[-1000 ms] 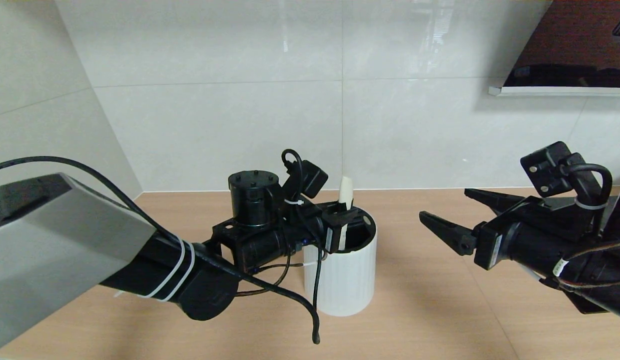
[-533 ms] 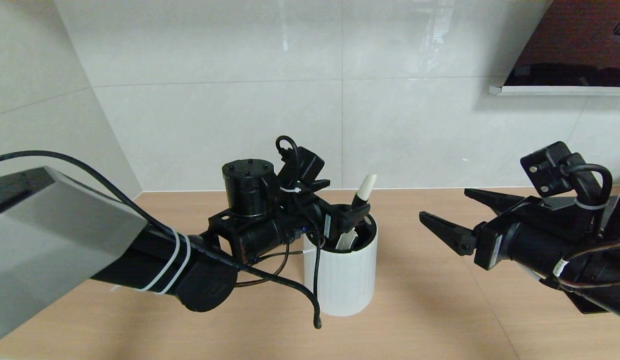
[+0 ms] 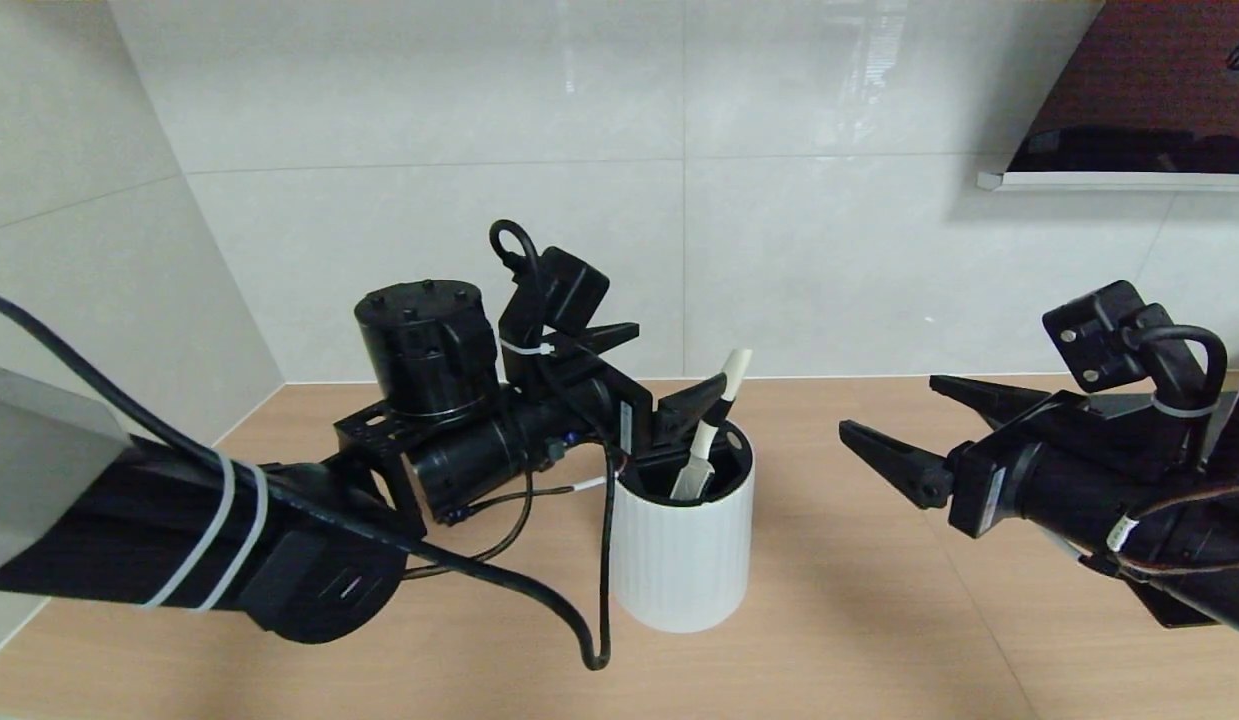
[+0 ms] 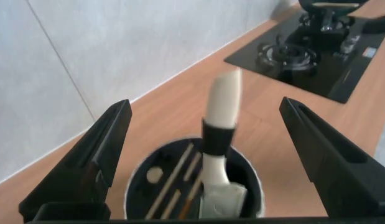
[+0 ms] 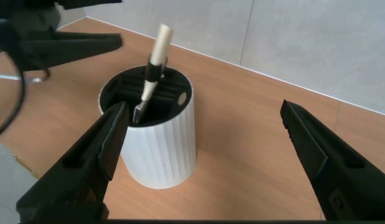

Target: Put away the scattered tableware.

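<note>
A white ribbed utensil holder [image 3: 684, 545] stands on the wooden counter [image 3: 859, 620]. A knife [image 3: 717, 420] with a cream handle stands blade-down inside it, leaning right. My left gripper [image 3: 679, 354] is open just above and behind the holder's rim, its fingers apart from the knife. In the left wrist view the knife handle [image 4: 223, 99] rises between the spread fingers [image 4: 86, 168], with thin sticks [image 4: 176, 180] also in the holder [image 4: 251, 180]. My right gripper [image 3: 889, 406] hangs open and empty to the holder's right. The right wrist view shows the holder [image 5: 158, 146] and knife [image 5: 156, 56].
White tiled walls close the counter at the back and the left. A black gas stove [image 4: 304, 50] sits on the counter farther right, under a dark range hood [image 3: 1129, 100]. Bare counter lies in front of and right of the holder.
My left gripper has opened, let go of the knife and drawn back up and to the left. The knife dropped into the holder and now leans right. The right arm has not moved.
</note>
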Controlling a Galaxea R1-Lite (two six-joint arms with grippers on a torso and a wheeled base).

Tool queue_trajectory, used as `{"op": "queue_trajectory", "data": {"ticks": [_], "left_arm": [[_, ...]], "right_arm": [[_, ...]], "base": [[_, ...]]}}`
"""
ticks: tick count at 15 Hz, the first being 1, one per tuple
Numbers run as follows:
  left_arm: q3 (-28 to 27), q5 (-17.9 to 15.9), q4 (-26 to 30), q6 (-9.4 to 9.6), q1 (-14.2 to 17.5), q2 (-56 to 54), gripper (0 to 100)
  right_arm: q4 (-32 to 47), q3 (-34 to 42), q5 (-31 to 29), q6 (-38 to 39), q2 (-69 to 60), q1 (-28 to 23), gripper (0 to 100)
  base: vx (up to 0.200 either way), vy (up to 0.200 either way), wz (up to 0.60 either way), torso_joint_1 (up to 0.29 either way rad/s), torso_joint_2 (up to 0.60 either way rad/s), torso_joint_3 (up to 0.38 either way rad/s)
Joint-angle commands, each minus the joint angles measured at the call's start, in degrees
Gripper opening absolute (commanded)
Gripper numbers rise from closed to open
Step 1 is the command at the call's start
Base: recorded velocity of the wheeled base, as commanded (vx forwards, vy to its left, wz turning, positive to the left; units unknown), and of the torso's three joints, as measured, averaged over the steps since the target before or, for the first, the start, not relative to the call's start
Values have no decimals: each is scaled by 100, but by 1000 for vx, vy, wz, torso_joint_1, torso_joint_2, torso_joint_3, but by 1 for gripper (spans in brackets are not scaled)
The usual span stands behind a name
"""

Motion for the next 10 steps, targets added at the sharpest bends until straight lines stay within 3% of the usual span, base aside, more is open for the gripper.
{"op": "queue_trajectory", "data": {"ticks": [1, 3, 6, 8, 10], "left_arm": [[533, 249, -17, -25, 233, -749, 100], [1087, 460, -17, -34, 602, -1391, 100], [2291, 460, -17, -25, 1595, -2788, 100], [2897, 451, 1, -25, 1929, -3492, 100], [3776, 460, 167, -7, 2078, -4687, 100]], "right_arm": [[-3, 182, -116, -4, -159, 0, 100], [-12, 375, -362, -30, -291, -202, 100], [23, 507, -538, -12, -1346, -1125, 100], [111, 683, -538, -12, -1979, -1502, 100], [1412, 718, -547, -12, -3534, -1775, 100]], "base": [[0, 0, 0, 0, 0, 0], [0, 0, 0, 0, 0, 0], [0, 0, 0, 0, 0, 0], [0, 0, 0, 0, 0, 0], [0, 0, 0, 0, 0, 0]]}}
